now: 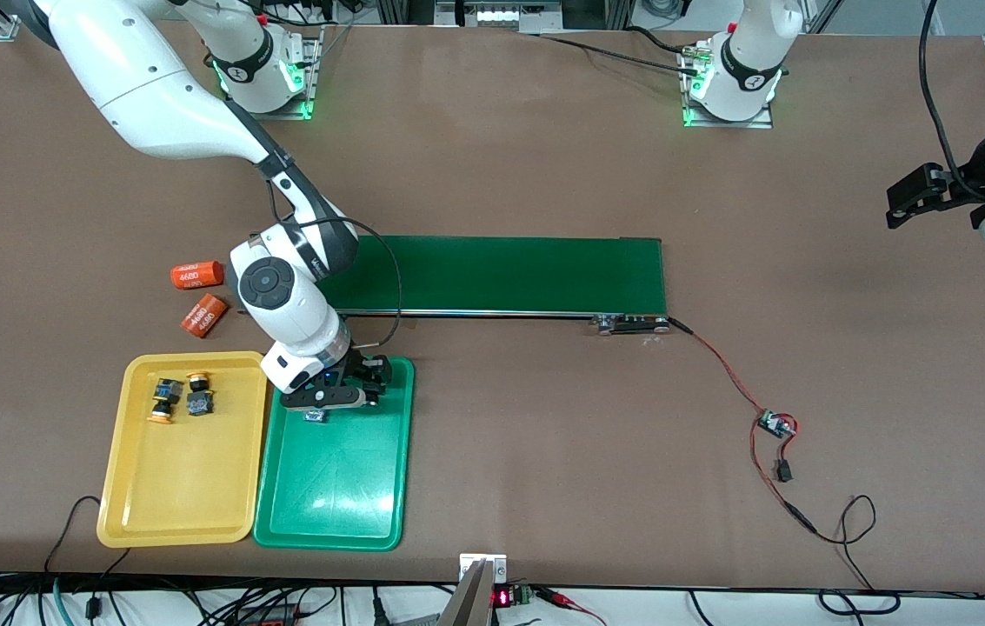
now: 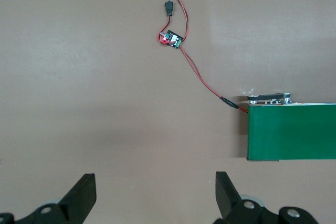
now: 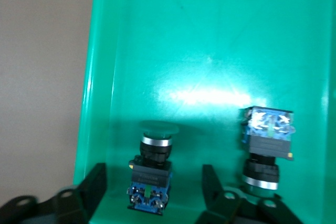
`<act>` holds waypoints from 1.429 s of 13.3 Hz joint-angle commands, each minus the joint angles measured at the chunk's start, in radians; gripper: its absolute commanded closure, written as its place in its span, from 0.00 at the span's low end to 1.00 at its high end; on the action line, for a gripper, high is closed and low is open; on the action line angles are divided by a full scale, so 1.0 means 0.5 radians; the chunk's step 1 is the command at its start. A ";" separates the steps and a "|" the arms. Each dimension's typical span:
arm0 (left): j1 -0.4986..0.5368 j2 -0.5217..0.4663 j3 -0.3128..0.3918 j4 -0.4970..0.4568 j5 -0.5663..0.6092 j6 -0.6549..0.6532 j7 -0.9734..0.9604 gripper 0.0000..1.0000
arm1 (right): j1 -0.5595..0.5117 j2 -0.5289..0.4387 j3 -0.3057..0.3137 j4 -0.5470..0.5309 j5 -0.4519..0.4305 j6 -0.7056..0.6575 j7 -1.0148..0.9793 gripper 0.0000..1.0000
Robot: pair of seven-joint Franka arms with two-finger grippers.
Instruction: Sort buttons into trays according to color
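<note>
The right claw (image 1: 324, 402) hung low over the green tray (image 1: 336, 487), at the tray's end farther from the front camera. Its fingers stood apart and gripped nothing. In the right wrist view one green-capped button (image 3: 152, 174) lay on the tray floor directly between the two fingers, touching neither, its long axis running lengthwise down the gap with the cap pointing away from the claw. A second green-capped button (image 3: 265, 148) lay just outside one finger, cap toward the claw. With the claw spread clear of the button, a straight lift looked like the move called for.

The two yellow-capped buttons (image 1: 179, 398) sat in the yellow tray (image 1: 179, 504) alongside, so all four seemed sorted.

The left claw (image 2: 155, 195), fully open and empty, waited over bare tabletop (image 2: 105, 103) near the end of the conveyor belt (image 2: 291, 132).
</note>
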 commanded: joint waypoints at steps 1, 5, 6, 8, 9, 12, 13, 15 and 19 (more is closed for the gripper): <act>0.009 0.000 0.000 0.012 -0.031 -0.010 -0.008 0.00 | -0.058 -0.328 -0.011 -0.214 -0.011 -0.222 -0.027 0.00; 0.009 0.000 0.000 0.012 -0.031 -0.010 -0.008 0.00 | -0.175 -0.684 0.004 -0.221 0.132 -0.796 -0.058 0.00; 0.009 0.000 0.000 0.012 -0.031 -0.010 -0.011 0.00 | -0.209 -0.776 0.007 -0.224 0.236 -0.903 -0.155 0.00; 0.009 0.000 0.000 0.015 -0.031 -0.010 -0.008 0.00 | -0.307 -0.957 0.007 -0.221 0.427 -1.118 -0.330 0.00; 0.009 0.000 0.000 0.015 -0.031 -0.010 -0.008 0.00 | -0.365 -1.046 0.007 -0.221 0.506 -1.234 -0.395 0.00; 0.009 0.000 0.000 0.018 -0.031 -0.007 -0.008 0.00 | -0.516 -1.320 -0.008 -0.197 0.572 -1.569 -0.475 0.00; 0.009 0.000 0.000 0.018 -0.031 -0.007 -0.008 0.00 | -0.525 -1.369 -0.038 -0.163 0.572 -1.670 -0.490 0.00; 0.009 0.000 0.000 0.018 -0.031 -0.007 -0.005 0.00 | -0.498 -1.449 -0.167 -0.135 0.584 -1.800 -0.652 0.00; 0.006 0.000 0.000 0.018 -0.031 -0.007 -0.011 0.00 | -0.326 -1.471 -0.443 -0.141 0.688 -1.877 -0.791 0.00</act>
